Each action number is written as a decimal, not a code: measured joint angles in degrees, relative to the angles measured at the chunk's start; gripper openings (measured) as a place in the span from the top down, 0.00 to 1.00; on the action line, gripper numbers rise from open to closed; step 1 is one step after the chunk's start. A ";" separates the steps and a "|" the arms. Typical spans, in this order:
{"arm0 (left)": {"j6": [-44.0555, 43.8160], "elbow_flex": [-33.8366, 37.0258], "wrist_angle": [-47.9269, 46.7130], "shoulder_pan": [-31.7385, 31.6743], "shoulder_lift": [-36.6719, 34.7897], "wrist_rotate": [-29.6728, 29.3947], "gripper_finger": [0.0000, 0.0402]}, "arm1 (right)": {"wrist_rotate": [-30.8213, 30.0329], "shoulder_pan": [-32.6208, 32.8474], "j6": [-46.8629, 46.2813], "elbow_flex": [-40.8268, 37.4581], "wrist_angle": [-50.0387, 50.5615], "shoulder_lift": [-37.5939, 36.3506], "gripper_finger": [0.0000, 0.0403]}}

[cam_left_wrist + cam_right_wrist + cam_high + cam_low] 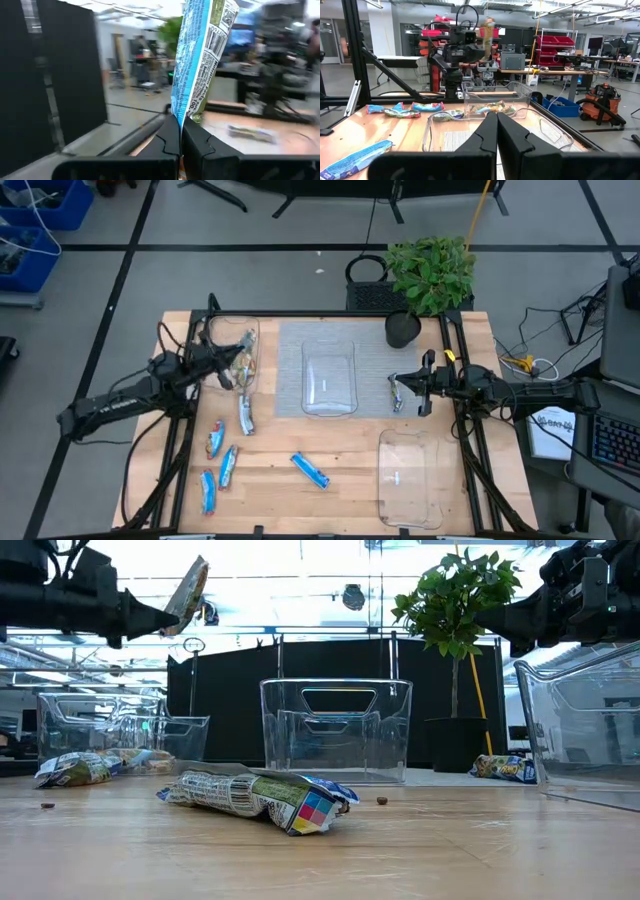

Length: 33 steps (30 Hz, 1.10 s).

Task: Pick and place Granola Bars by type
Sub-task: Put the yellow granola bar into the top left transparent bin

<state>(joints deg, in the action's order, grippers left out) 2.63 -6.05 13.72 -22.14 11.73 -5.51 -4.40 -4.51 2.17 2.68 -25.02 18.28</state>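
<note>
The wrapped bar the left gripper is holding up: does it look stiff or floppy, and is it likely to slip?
The bar stands upright above the shut left gripper, pinched only at its end, so it probably holds its shape rather than flopping. It looks light, since that thin pinch carries it. The glossy wrapper could slide if swung fast.

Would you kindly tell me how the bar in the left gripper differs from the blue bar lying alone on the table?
The held bar hangs in the air, pinched by the left gripper above the left tray; the lone blue bar lies flat on the wood, untouched. Both are wrapped.
</note>
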 joint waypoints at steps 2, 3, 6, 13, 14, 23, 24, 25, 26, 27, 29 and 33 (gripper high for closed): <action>-2.39 0.01 -0.02 -2.37 -1.11 -2.25 0.99 | 0.00 0.00 0.00 0.00 0.00 0.00 1.00; -4.81 0.01 -0.01 -3.58 -1.61 -4.63 0.99 | 0.00 -0.01 0.00 0.02 0.00 0.00 1.00; -14.36 -0.01 -3.38 -7.23 -2.34 -14.32 0.99 | 0.00 -0.02 0.00 0.00 0.00 0.00 1.00; -29.71 -5.80 -22.40 -13.43 2.43 -13.78 0.99 | 0.00 0.00 0.00 0.01 0.00 0.00 1.00; -29.81 -6.97 -24.10 -13.66 3.74 -12.92 0.99 | 0.00 -0.01 0.01 0.01 0.00 0.00 1.00; -30.04 -25.73 -44.11 -13.84 21.67 -11.52 0.99 | 0.00 -0.01 0.01 0.02 0.00 0.00 1.00; -30.55 -28.16 -47.96 -13.84 24.04 -12.61 0.99 | 0.00 -0.01 0.00 0.02 0.00 0.00 1.00; -31.22 -30.23 -51.45 -13.84 26.37 -13.23 0.99 | 0.00 0.00 0.01 0.02 -0.01 0.00 1.00; -31.80 -31.96 -54.43 -13.84 28.63 -13.72 0.99 | 0.00 0.00 0.00 0.02 0.00 0.00 1.00; -32.37 -33.24 -56.80 -13.84 30.71 -13.88 0.99 | 0.00 0.00 0.01 0.02 0.00 0.00 1.00; -32.93 -34.24 -59.65 -13.84 34.33 -13.60 0.99 | 0.00 0.00 0.00 0.02 0.00 0.00 1.00; -33.20 -33.55 -60.42 -13.83 39.54 -9.35 0.99 | 0.00 0.00 0.01 0.02 0.00 0.00 1.00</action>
<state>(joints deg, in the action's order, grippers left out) -30.57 -39.61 -46.70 -35.98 51.27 -14.87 -4.40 -4.51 2.18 2.70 -25.02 18.28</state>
